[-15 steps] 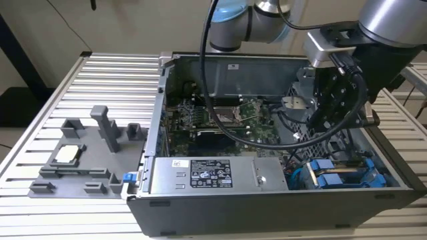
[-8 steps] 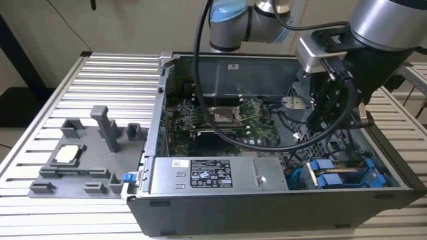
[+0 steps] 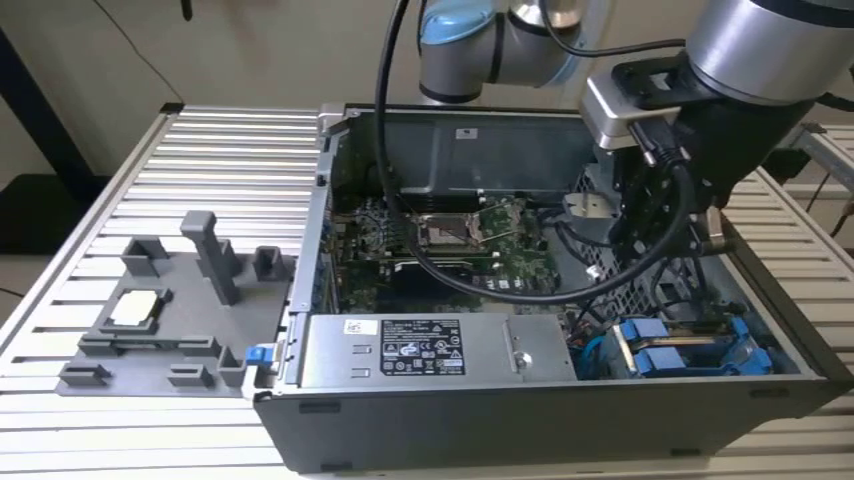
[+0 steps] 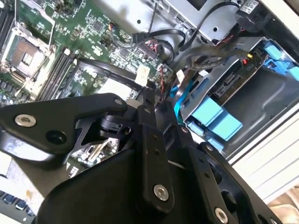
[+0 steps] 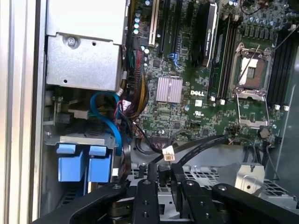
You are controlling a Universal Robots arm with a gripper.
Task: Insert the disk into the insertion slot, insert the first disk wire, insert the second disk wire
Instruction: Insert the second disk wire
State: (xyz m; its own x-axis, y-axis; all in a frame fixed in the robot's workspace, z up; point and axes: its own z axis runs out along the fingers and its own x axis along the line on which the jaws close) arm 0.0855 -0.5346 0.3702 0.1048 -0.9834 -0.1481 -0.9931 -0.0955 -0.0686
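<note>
1. A pale wall stands behind a ribbed metal tabletop.
2. On the tabletop sits an open computer case. A grey fixture tray lies just beside it, on the exterior view's left.
3. The arm reaches down into the case.
4. The disk sits in the insertion slot at the case's near corner on the exterior view's right. Its blue carrier shows near the power-supply box.
5. The gripper hangs by the edge of the motherboard. Its fingers are still part open around the end of a flat black wire.
</note>
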